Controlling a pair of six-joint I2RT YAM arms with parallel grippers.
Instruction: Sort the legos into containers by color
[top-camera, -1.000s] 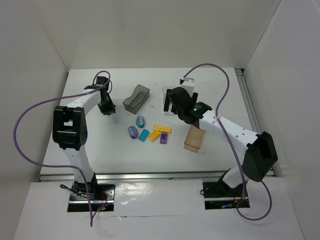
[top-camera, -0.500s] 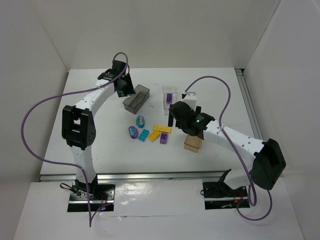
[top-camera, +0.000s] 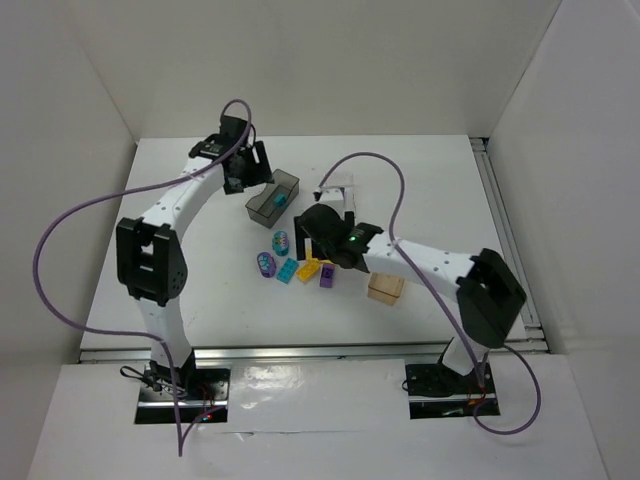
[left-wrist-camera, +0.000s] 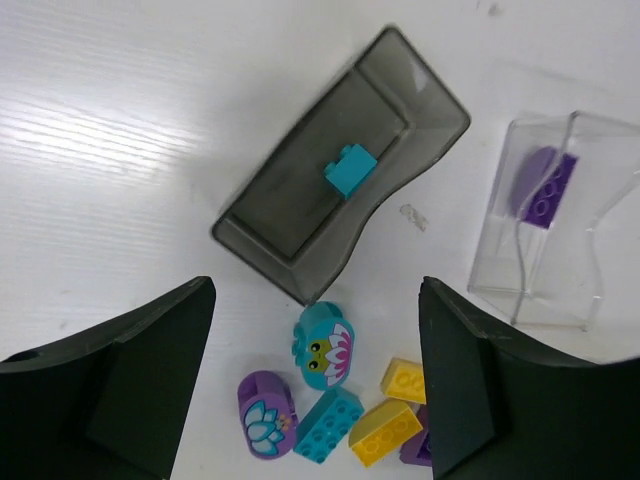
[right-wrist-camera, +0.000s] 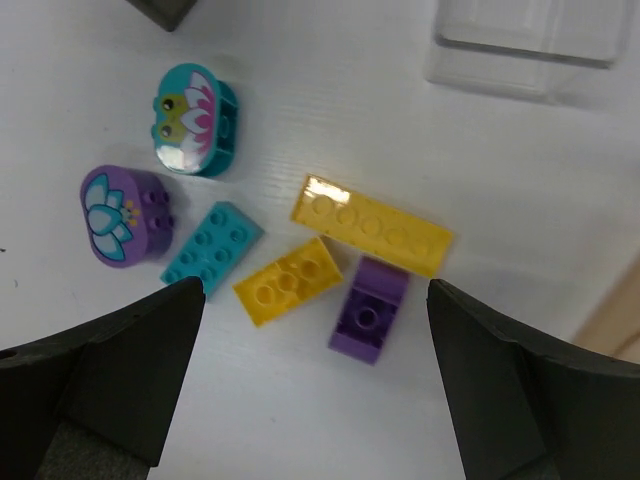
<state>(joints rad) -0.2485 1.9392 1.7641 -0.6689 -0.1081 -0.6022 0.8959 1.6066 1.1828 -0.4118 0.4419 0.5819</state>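
My left gripper (top-camera: 252, 172) (left-wrist-camera: 313, 325) hangs open and empty above the left side of the dark grey container (top-camera: 262, 207) (left-wrist-camera: 290, 225). One teal lego (top-camera: 279, 198) (left-wrist-camera: 350, 170) lies inside that container. Right of it, the clear container (left-wrist-camera: 540, 270) holds a purple lego (left-wrist-camera: 549, 190). My right gripper (top-camera: 312, 255) (right-wrist-camera: 315, 300) is open over the loose legos: a long yellow one (right-wrist-camera: 371, 225), a short yellow one (right-wrist-camera: 288, 280), a small purple one (right-wrist-camera: 368, 307), a teal brick (right-wrist-camera: 212, 247), a round teal piece (right-wrist-camera: 195, 118) and a round purple piece (right-wrist-camera: 125, 213).
The tan container (top-camera: 386, 288) sits right of the pile, beside my right forearm. In the top view my right arm hides most of the clear container. White walls enclose the table (top-camera: 200, 300) at the back and both sides.
My left arm swung right from the table's left side to the dark grey container and opened; the teal lego now lies inside it. My right arm moved from the clear container to the pile.
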